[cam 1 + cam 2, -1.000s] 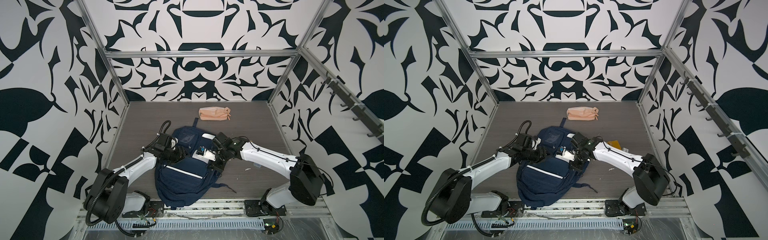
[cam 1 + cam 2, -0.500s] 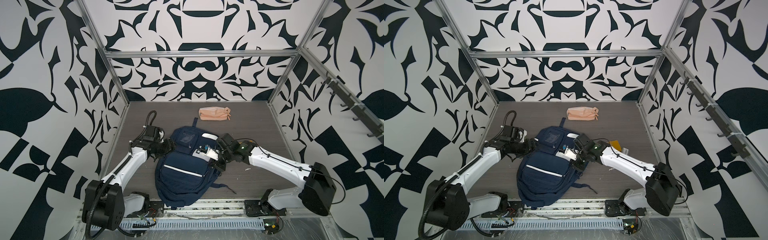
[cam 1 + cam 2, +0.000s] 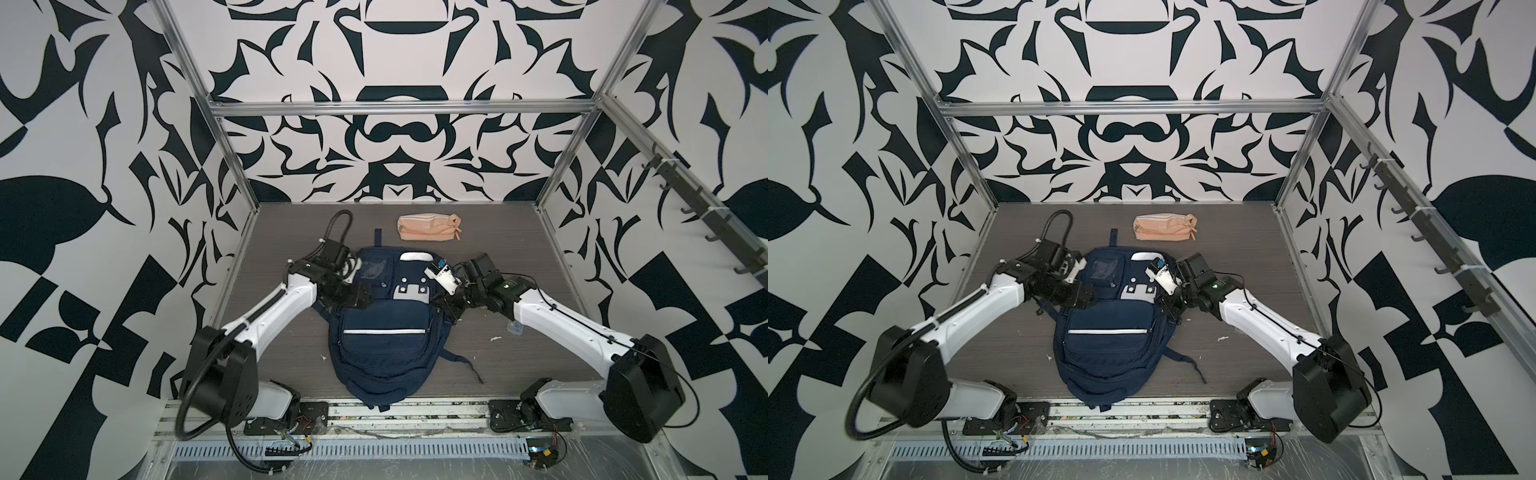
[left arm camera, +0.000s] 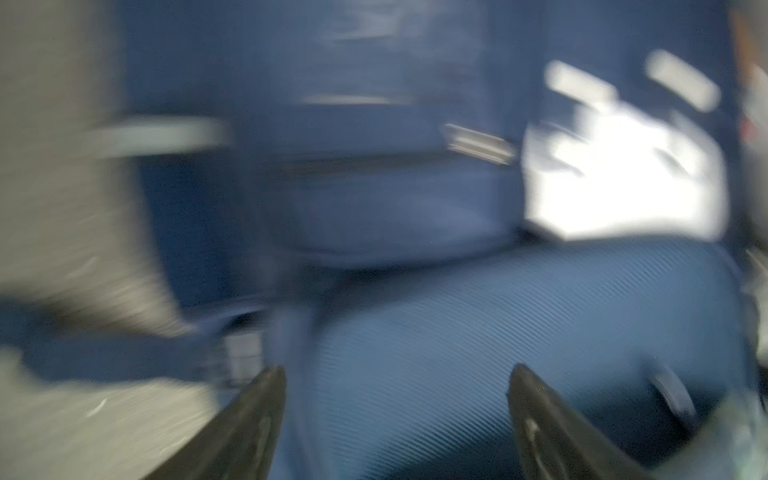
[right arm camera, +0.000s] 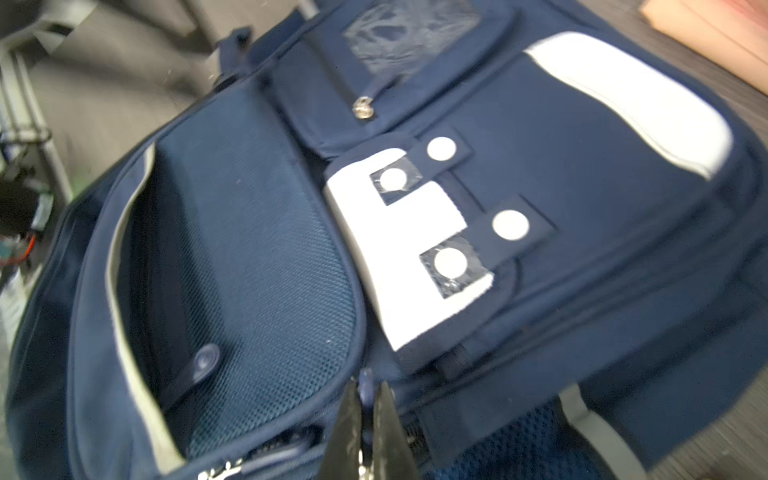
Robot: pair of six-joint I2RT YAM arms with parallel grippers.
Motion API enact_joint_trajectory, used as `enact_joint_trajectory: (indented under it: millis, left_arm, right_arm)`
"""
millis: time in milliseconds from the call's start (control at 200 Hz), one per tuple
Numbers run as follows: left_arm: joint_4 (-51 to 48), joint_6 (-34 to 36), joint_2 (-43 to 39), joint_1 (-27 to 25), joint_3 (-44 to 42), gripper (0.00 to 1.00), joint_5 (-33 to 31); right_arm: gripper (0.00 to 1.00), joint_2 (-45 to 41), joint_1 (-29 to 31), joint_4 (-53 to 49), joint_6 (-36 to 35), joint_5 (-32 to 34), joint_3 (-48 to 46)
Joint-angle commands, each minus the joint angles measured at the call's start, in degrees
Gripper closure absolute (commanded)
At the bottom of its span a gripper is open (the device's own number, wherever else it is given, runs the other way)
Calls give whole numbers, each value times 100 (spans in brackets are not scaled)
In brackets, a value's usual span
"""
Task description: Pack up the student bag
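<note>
**Top views.** In both top views the student bag [image 3: 386, 332] lies flat and front up between my two claws. My left claw [image 3: 360, 298] hovers at one upper flank of it, and my right claw [image 3: 451, 309] sits against the opposite flank. I count one bag and one peach pouch [image 3: 428, 227]. The pouch lies well beyond both claws and apart from the bag.

**Left wrist view.** The picture is blurred, but my left claw [image 4: 397, 419] is spread wide with nothing between its fingers. The student bag [image 4: 519, 340] fills the space just ahead of the tips.

**Right wrist view.** My right claw [image 5: 365, 432] is pinched tight. A small navy zip pull [image 5: 365, 384] seems caught at its tips, at the bag's side seam. Ahead of the tips I count four round white studs [image 5: 450, 262], two on a white patch [image 5: 374, 232] and two on navy tabs beside it, and two other zip tabs [image 5: 363, 109].

I judge the step to be drawing this zip open. To do it well, I should pull low and steadily along the track, not up off the table. I should also set my left claw down on the fabric at the far flank, so the bag does not slide with the pull.
</note>
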Motion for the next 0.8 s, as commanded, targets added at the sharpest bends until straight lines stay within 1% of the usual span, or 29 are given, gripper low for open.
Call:
enact_joint_trajectory:
  millis: [0,100,205,355,470,540,655,795]
  left_arm:
    - [-10,551,-1026,-734,-327,18,-221]
    - [-212,341,-1280,-1245,-527,21,-502]
    - [-183,317,-1227,-1793,-552,23,-800]
    - [-199,587,-456,-2350,-194,27,-968]
    - [-190,698,197,-2731,20,36,-1357]
    - [-16,813,360,-2890,-9,41,-1656]
    - [103,975,630,-2953,10,43,-1920]
    - [194,1099,806,-2999,-9,50,-2372]
  right_arm:
    - [100,195,-302,707,480,-40,104]
    - [100,380,-448,838,603,-147,151]
    - [100,519,-536,1013,699,-226,191]
    - [100,807,-642,1011,727,-257,353]
    - [100,967,-745,1001,791,-266,468]
    - [100,1051,-804,994,904,-308,520]
    - [100,1106,-851,1060,997,-335,523]
    - [100,1098,-904,1150,1078,-344,463]
